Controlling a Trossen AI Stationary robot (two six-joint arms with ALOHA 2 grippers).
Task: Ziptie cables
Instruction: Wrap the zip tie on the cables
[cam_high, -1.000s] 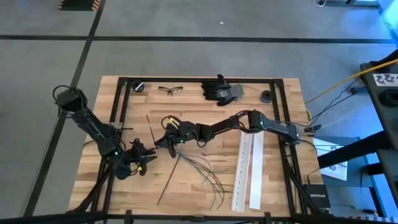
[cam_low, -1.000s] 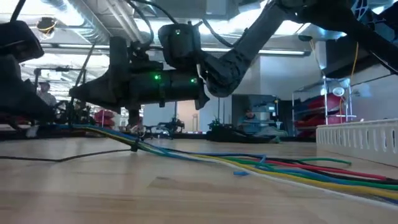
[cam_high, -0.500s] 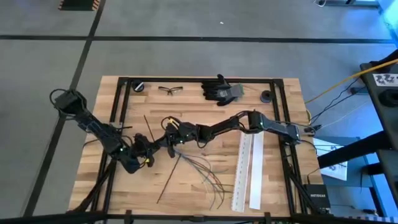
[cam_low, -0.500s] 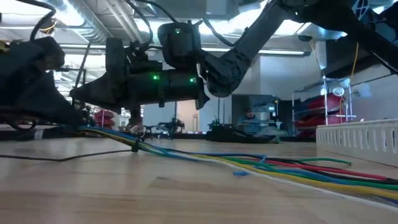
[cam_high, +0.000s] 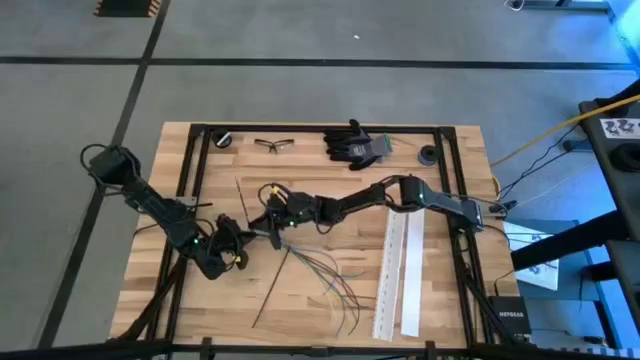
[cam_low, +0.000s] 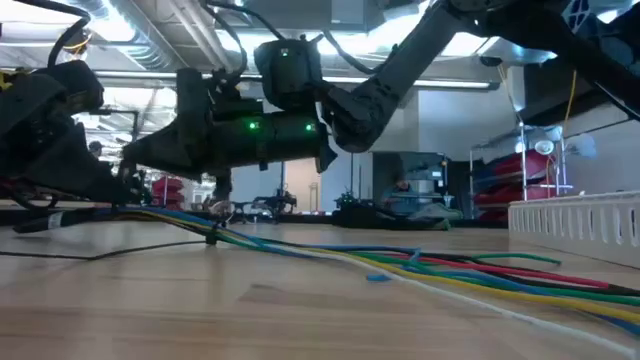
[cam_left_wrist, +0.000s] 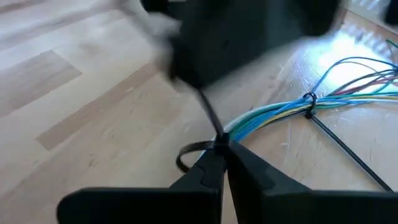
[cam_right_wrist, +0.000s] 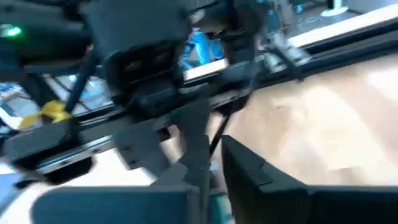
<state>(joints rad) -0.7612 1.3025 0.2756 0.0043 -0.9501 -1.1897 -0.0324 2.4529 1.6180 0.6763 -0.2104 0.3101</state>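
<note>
The cables lie on the desk near its middle, bunched at one end and fanning out loose toward the front edge. In my left wrist view the cables are blue, green and yellow strands already bound once by a black zip tie whose long tail runs off across the wood. A second black zip tie loops around the bunched end. My left fingers are clenched on that second tie right where it meets the bundle. From above, my left gripper sits low on the desk just left of the bundle's gathered end, and my right gripper reaches in from the right, nearly touching it. From table height the cables stretch across the wood beneath my right gripper. My right fingers stand close together with a thin dark strand between them, but I cannot tell whether they grip it. Two white strips lie just right of the fanned ends. Along the far edge sit a black glove and safety glasses.
</note>
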